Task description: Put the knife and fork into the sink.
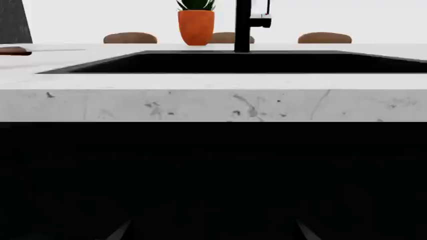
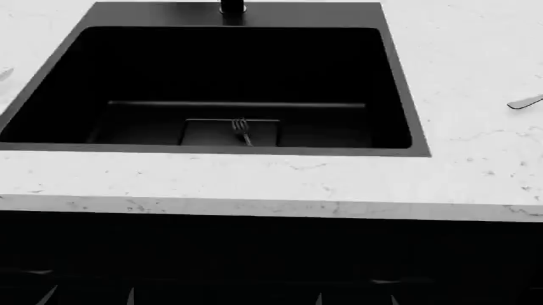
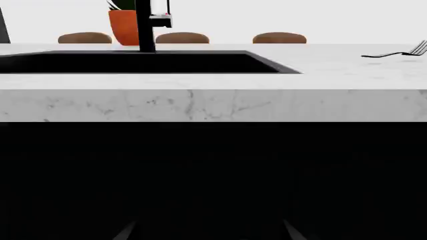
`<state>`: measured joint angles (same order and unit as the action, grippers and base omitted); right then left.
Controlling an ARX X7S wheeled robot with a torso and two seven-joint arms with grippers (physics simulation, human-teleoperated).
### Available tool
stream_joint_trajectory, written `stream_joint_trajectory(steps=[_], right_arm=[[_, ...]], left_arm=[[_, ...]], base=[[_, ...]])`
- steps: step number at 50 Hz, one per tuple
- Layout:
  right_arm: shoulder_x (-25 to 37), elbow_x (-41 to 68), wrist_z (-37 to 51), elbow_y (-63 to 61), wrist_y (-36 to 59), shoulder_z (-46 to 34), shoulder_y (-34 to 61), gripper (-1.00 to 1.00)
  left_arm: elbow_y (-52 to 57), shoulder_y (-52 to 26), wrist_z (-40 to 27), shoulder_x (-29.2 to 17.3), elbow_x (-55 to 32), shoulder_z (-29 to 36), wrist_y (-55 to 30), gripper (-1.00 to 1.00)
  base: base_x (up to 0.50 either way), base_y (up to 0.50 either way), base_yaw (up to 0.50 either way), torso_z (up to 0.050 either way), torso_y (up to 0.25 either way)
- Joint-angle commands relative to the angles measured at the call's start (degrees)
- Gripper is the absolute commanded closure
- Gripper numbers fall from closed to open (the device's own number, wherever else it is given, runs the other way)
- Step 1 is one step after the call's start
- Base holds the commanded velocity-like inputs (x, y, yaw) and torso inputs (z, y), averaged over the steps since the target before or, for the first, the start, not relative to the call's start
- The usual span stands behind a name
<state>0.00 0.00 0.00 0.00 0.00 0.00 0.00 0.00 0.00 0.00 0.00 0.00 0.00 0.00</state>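
Knife (image 1: 13, 50): only a reddish-brown end is showing at the edge of the left wrist view, lying flat on the countertop (image 2: 254, 184), beside the sink and outside it; in the head view a pale sliver at the frame's left edge may be its blade, though this cannot be told for certain

Fork (image 2: 243, 131): lying inside the sink (image 2: 407, 82), on the grey bottom plate (image 2: 203, 133), tines pointing toward the faucet side

Second fork (image 3: 400, 53): lying on the white marbled countertop to the right of the sink, well apart from the rim; in the head view only its silver handle end is showing at the right edge

Sink: a deep matte-black basin with a wide black rim, sitting flush in the counter; the black column faucet (image 1: 243, 25) is standing at the middle of its far rim

Left gripper (image 1: 212, 232): hanging low in front of the dark cabinet front (image 2: 254, 254), below counter level, its fingers spread wide and holding nothing

Right gripper (image 3: 210, 230): hanging at the same low level, fingers likewise spread wide, nothing between them

Background: an orange pot (image 1: 196, 27) carrying a green plant is standing behind the faucet; three rounded brown chair backs (image 1: 130, 37) are showing beyond the far edge of the counter
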Motion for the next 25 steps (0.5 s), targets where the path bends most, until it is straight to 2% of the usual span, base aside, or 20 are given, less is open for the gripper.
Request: stream_joint_trajectory(steps=[1,25], right_arm=[[0.64,0.64,0.82,1.05,-0.71,-0.83,0.36,-1.00],[3.09,2.43,4.23,-0.13,-0.39,-4.05,-0.79,-1.00]], left_arm=[[-1.13,-0.42,-1.72,-1.46,-1.47,1.75,0.76,-1.00],[1.18,1.37,-3.43,-3.49,-4.20,3.87,0.16,-1.00]], base=[[0.00,0.00,0.00,0.000,0.000],[0.00,0.00,0.00,0.000,0.000]])
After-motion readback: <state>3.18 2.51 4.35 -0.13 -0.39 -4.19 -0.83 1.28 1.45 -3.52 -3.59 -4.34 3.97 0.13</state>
